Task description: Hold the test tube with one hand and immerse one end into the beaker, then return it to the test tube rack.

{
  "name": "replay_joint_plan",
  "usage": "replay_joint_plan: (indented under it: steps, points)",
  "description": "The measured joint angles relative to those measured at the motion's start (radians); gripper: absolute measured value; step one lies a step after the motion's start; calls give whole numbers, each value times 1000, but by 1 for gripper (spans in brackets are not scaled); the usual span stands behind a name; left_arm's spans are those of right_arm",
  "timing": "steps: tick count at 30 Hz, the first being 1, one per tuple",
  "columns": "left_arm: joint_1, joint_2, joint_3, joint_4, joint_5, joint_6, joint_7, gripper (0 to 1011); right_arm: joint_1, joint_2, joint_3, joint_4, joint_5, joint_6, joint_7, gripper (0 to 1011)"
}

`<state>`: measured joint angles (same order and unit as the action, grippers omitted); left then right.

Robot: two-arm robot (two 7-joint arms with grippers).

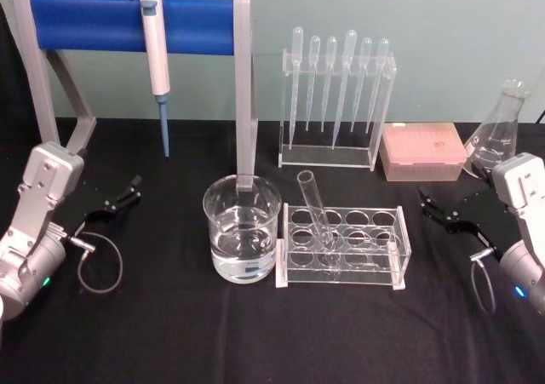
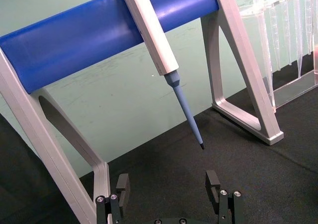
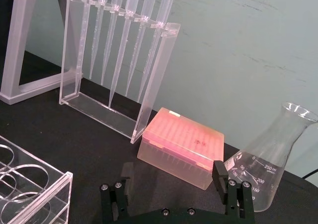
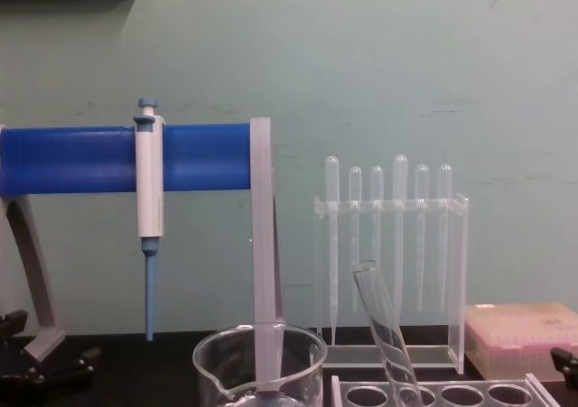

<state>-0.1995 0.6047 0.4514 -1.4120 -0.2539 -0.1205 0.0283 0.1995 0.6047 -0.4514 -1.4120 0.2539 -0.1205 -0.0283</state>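
The black two-jaw left gripper (image 1: 122, 197) is hovering low over the black table (image 1: 170, 333) at the left. Its jaws are standing apart and holding nothing. The black two-jaw right gripper (image 1: 430, 207) is waiting at the right edge, likewise spread and empty.

Between them, the clear glass test tube with a round bottom (image 1: 315, 214) is sitting in the transparent acrylic eight-hole test tube rack (image 1: 398, 231). Its bottom is in a front-row hole and its open top is leaning back and to the left. Just left of the rack, the wide clear glass beaker with a flared rim (image 1: 242, 231) is standing upright and holding clear liquid.

Behind the left gripper, a white-and-blue pipettor (image 2: 149, 30) is hanging from a blue bar on a grey stand (image 2: 74, 35). Behind the right gripper, a pink lidded tip box (image 3: 181, 144) is lying beside a clear glass conical flask (image 3: 268, 169).
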Motion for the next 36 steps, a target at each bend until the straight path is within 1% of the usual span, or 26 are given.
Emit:
replay_joint_plan:
  steps: [33, 34, 36]
  points:
    - [0, 0, 0, 0, 0, 0, 0, 1000, 0, 0, 0, 0, 0, 0, 0, 1002]
    - [0, 0, 0, 0, 0, 0, 0, 1000, -2, 1, 2, -4, -1, 0, 0, 1002]
    - [0, 0, 0, 0, 0, 0, 0, 1000, -27, 17, 11, -40, -12, 1, -5, 1003]
